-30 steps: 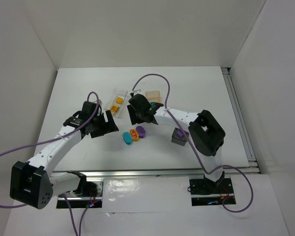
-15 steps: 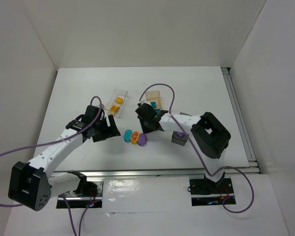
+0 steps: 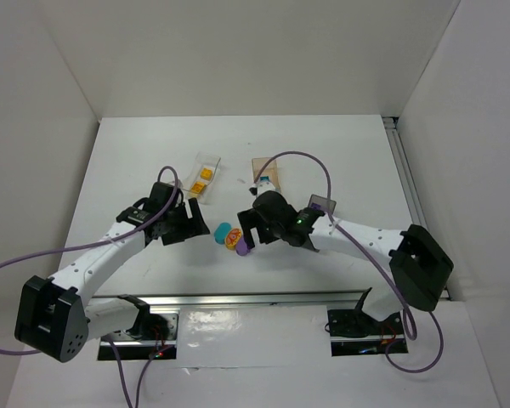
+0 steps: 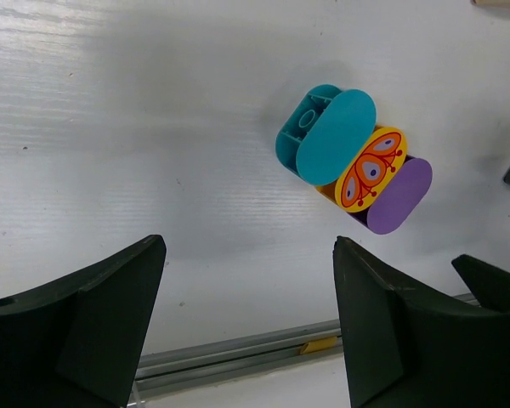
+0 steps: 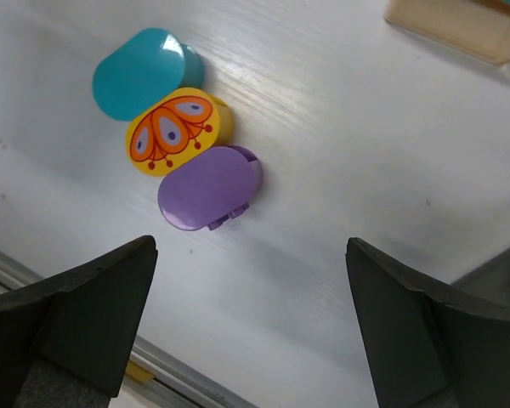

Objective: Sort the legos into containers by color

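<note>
Jaws cropped; tan box [image 5: 459, 30] cut off

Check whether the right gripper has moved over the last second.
Yes. The right gripper came toward the near edge, away from the tan box, and now hovers by the purple lego.

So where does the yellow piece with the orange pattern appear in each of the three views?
Top external: the yellow piece lies just left of centre, a little below the middle.
Left wrist: the yellow piece is right of centre, in the upper half.
Right wrist: the yellow piece is at the upper left.
Shared landmark: in every view it sits between the teal piece and the purple piece, touching both.
</note>
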Motion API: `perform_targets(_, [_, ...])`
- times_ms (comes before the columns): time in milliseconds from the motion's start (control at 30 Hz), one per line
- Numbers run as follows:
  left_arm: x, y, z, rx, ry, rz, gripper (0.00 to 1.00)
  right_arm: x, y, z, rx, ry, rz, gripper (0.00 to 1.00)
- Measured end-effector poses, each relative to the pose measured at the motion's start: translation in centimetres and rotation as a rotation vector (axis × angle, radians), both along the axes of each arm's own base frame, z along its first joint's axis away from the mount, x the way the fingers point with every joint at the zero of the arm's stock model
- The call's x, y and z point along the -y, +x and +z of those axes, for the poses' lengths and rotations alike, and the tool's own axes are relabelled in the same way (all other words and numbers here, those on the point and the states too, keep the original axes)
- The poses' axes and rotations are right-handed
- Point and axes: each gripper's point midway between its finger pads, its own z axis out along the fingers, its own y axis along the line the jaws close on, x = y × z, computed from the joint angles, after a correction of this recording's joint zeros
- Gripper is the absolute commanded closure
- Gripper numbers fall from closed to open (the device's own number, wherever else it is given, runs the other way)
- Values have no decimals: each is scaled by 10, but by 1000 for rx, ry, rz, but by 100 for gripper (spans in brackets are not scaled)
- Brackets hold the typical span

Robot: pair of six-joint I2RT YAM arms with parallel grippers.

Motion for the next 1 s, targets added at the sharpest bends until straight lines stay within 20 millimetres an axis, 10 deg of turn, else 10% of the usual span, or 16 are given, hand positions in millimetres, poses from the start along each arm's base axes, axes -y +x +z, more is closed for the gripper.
perform_targets(767, [-8, 8, 5, 9, 39, 26, 10, -30, -10, -57, 29, -218, 493, 0])
perform_targets(1000, [-8, 7, 1, -10, 47, 25, 10, -40, -6, -72, 34, -210, 478, 24])
